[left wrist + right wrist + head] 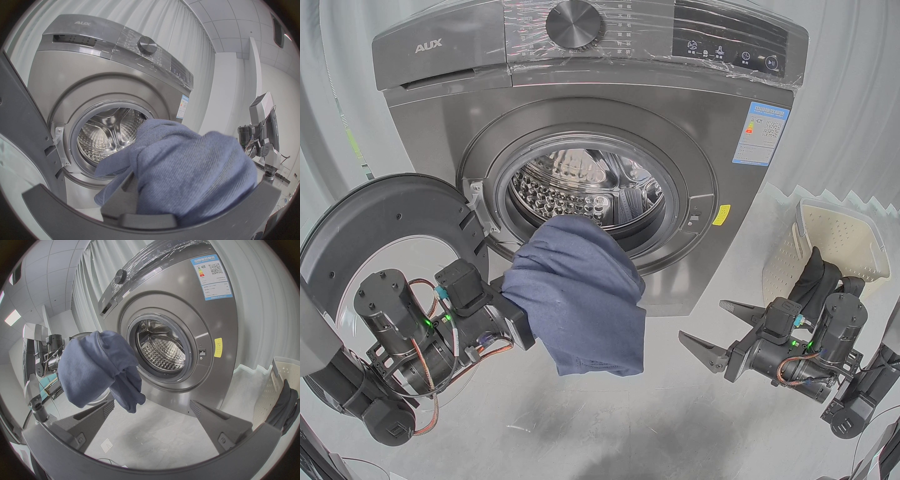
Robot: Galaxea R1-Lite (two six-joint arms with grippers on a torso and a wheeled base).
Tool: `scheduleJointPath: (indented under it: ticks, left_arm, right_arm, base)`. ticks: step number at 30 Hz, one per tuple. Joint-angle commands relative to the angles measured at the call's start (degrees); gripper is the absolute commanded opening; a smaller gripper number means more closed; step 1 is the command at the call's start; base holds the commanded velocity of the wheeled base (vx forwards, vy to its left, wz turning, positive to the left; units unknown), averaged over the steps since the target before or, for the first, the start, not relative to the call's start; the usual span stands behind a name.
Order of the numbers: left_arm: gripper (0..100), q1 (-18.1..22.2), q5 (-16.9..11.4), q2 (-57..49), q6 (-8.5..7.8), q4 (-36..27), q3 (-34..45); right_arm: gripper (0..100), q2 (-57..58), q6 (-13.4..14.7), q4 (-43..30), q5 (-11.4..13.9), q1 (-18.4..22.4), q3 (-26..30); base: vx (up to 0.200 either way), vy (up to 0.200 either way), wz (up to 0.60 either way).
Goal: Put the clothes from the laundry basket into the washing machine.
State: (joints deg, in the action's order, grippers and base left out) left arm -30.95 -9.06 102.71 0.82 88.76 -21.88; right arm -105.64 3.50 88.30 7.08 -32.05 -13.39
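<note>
Blue garment [581, 294] drapes the left fingers [123, 201] at the grey washing machine's [675, 125] open drum; black garment [815, 278] overhangs the cream laundry basket [850, 244] beyond the right fingers [700, 350].

The washing machine [437, 131] has brand lettering [428, 45] on its detergent drawer [456, 59], a blue energy label [760, 133] with a QR code, and a small yellow sticker [721, 214].
</note>
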Motion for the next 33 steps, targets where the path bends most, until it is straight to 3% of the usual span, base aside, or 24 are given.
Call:
scheduleJointPath:
  ticks: [1, 17, 23, 27, 30, 33]
  left_arm:
    - [0, -0.2, 0.0, 1.5, 0.06, 0.1, -0.2]
    - [0, -1.1, 0.0, 3.0, -0.03, 0.1, -0.1]
    - [0, -1.9, 0.3, 4.0, -0.11, 0.1, -0.2]
    - [0, -3.9, 2.8, 5.9, 0.06, 0.1, -0.9]
    - [0, -5.0, 7.9, 9.4, 1.38, 0.0, -4.0]
    - [0, -4.6, 8.1, 12.5, 2.52, 0.0, -7.3]
  right_arm:
    - [100, -0.3, 0.0, 0.0, 0.0, 0.1, -0.3]
    - [100, -0.4, 0.0, 0.0, 0.1, -1.0, -0.3]
    - [100, -0.4, 0.1, 0.0, 0.1, -1.3, -0.3]
    - [100, -0.2, 0.3, 0.0, -0.1, -2.8, -0.1]
    - [100, -0.2, 0.4, 0.0, -0.1, -3.6, -0.1]
    - [100, -0.2, 0.4, 0.0, -0.1, -3.6, -0.1]
  base:
    - [0.2, 0.0, 0.0]
    - [0.2, 0.0, 0.0]
    - [0.0, 0.0, 0.0]
    - [0.0, 0.0, 0.0]
    - [0.0, 0.0, 0.0]
    - [0.0, 0.0, 0.0]
